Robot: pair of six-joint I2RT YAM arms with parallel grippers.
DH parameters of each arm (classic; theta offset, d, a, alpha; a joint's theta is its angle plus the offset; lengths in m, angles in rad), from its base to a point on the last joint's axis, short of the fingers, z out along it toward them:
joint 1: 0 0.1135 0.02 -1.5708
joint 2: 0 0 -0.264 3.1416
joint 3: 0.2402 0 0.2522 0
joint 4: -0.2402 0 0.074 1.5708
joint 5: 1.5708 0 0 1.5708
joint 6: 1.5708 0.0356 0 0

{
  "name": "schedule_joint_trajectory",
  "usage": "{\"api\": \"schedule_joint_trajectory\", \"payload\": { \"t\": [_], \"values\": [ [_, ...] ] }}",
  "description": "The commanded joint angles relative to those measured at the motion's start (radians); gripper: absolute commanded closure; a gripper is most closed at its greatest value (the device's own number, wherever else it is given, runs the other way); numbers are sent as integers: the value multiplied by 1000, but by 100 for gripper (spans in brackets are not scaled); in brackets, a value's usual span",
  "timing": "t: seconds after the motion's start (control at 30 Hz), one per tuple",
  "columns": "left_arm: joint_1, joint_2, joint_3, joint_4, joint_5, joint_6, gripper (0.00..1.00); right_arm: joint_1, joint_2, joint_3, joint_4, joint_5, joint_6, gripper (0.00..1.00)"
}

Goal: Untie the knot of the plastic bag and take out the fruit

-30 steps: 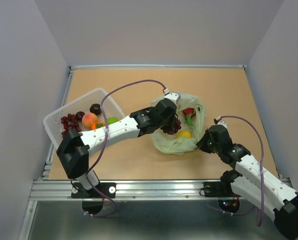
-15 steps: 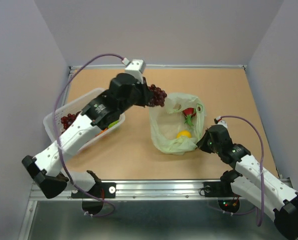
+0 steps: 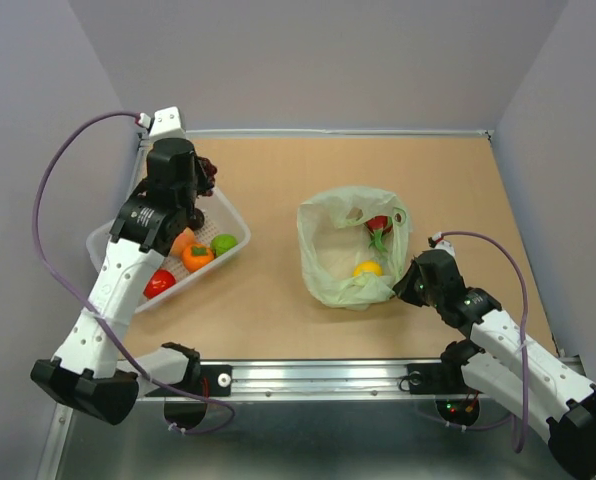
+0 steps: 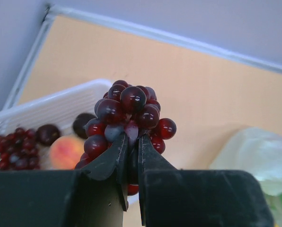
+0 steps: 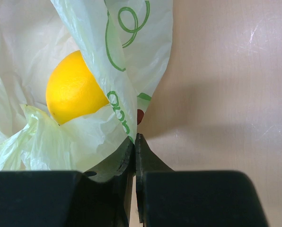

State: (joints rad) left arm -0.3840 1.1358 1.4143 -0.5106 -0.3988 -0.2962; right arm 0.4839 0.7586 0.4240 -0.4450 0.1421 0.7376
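Note:
The pale green plastic bag [image 3: 328, 272] lies open at mid-table. No knot shows. Inside are a yellow lemon [image 3: 368, 268] and a red-pink fruit with green leaves [image 3: 377, 226]. My left gripper [image 3: 202, 184] is shut on the dark purple grape bunch [image 3: 207, 173] and holds it above the far edge of the white basket [image 3: 100, 240]. In the left wrist view the bunch [image 4: 131, 101] sits above my gripper [image 4: 131, 138]. My right gripper [image 3: 404, 286] is shut on the bag's right edge. In the right wrist view it [image 5: 135, 138] pinches the plastic [image 5: 84, 137] beside the lemon [image 5: 74, 87].
The basket holds a peach [image 4: 65, 151], two dark plums [image 4: 48, 134], a red grape bunch [image 4: 13, 149], an orange [image 3: 196, 257], a lime [image 3: 224, 242] and a red fruit [image 3: 159, 282]. Grey walls stand on three sides. A metal rail runs along the near edge.
My left arm lifted the dark grape bunch out of the bag and swung it left and back to above the basket. The right arm and the bag have not moved.

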Motion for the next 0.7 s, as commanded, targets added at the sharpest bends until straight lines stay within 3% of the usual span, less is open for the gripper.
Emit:
{"api": "schedule_joint_trajectory", "payload": {
  "t": [0.0, 0.03, 0.1, 0.13, 0.17, 0.23, 0.37, 0.57, 0.67],
  "values": [
    [92, -8, -109, 75, -60, 42, 100, -4, -7, 30, 26, 11, -4, 91],
    [100, -8, -130, 86, -60, 42, 96, -4, -8, 30, 26, 8, -4, 91],
    [112, -5, -179, 103, -55, 40, 75, -4, -8, 30, 26, 7, -7, 91],
    [114, -2, -193, 112, -46, 40, 63, -4, -10, 30, 26, 7, -9, 91],
    [117, 1, -208, 121, -40, 39, 39, -4, -12, 30, 26, 7, -12, 91],
    [116, 4, -210, 119, -14, 34, 20, -4, -10, 30, 25, 4, -17, 91],
    [116, -1, -204, 116, 20, 26, 10, -2, -5, 33, 26, 7, -20, 91],
    [109, -30, -216, 116, 167, -30, 9, -4, 4, 38, 28, 8, -18, 91],
    [33, -41, -247, 136, 228, -96, 9, -4, 10, 38, 26, 11, -17, 91]
  ]
}}
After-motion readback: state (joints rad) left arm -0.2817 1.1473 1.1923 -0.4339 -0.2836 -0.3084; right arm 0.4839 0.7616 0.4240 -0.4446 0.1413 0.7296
